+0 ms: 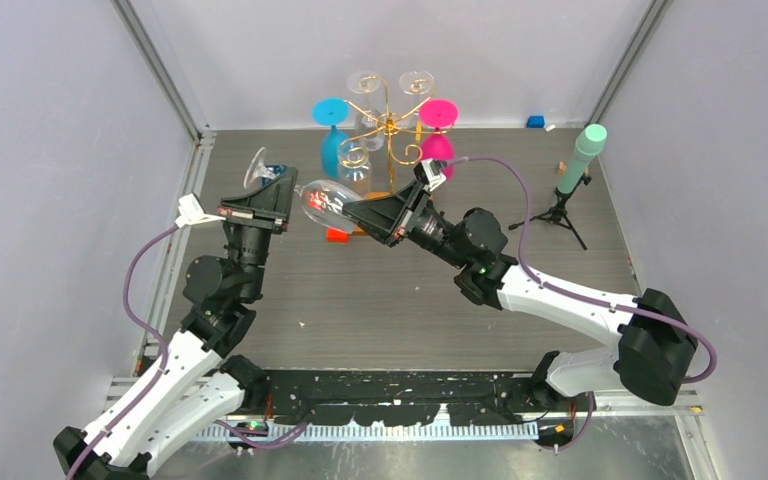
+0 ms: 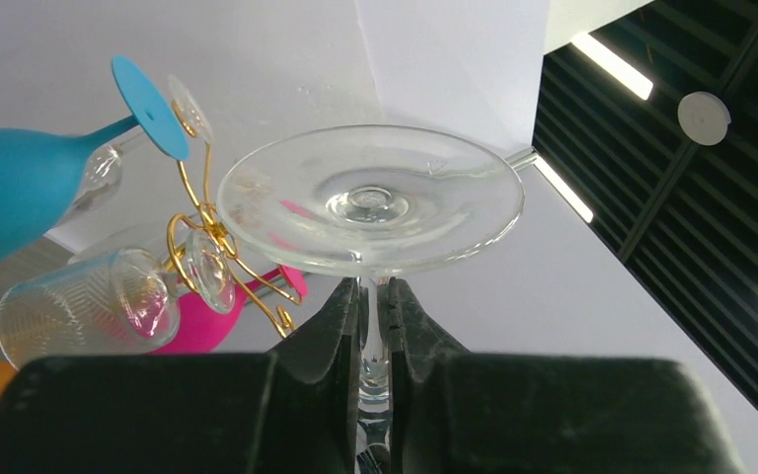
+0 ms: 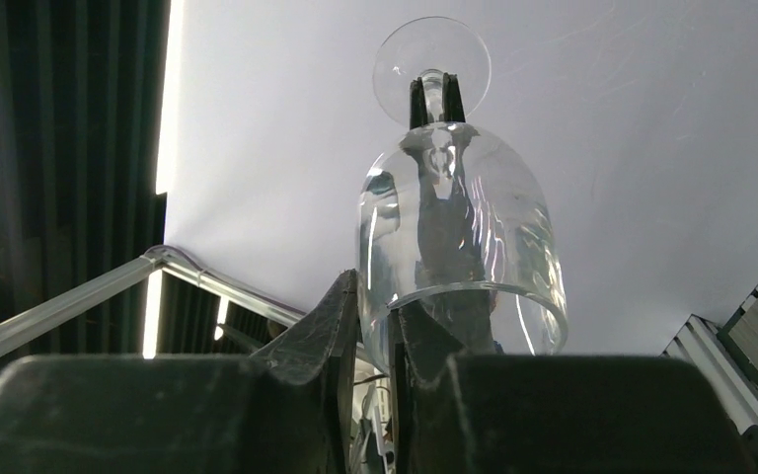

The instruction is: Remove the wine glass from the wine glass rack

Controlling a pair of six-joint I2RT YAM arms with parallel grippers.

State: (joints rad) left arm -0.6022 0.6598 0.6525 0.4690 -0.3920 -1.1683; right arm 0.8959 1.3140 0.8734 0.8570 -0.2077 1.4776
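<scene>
Pale walls close in a dark wood-grain tabletop [image 1: 380, 300], and your work hangs in the air above its middle.

On the left, the left gripper [image 2: 375, 291] is closed to a narrow slit on the stem of the clear wine glass [image 1: 325, 200], just under its foot. The right gripper [image 3: 373, 296] is pinched nearly shut on the thin wall of the bowl at the rim. You therefore have the glass lying on its side, held at both ends and off the wine glass rack [image 1: 390, 122]. The rack stands just beyond it, with a blue glass [image 1: 332, 150], a pink glass [image 1: 437, 150] and a few clear ones hanging from it. Far right, well apart, a green cylinder on a tripod [image 1: 580, 160] is out of your way.

The main danger is probably the double hold. If your two arms move even slightly out of step, the stem takes the twist and may snap. If you let go of the stem first, the rim pinch is on smooth glass, so the bowl could slip or swing down onto the tabletop. Any drift toward the far side would likely knock the hanging glasses.
</scene>
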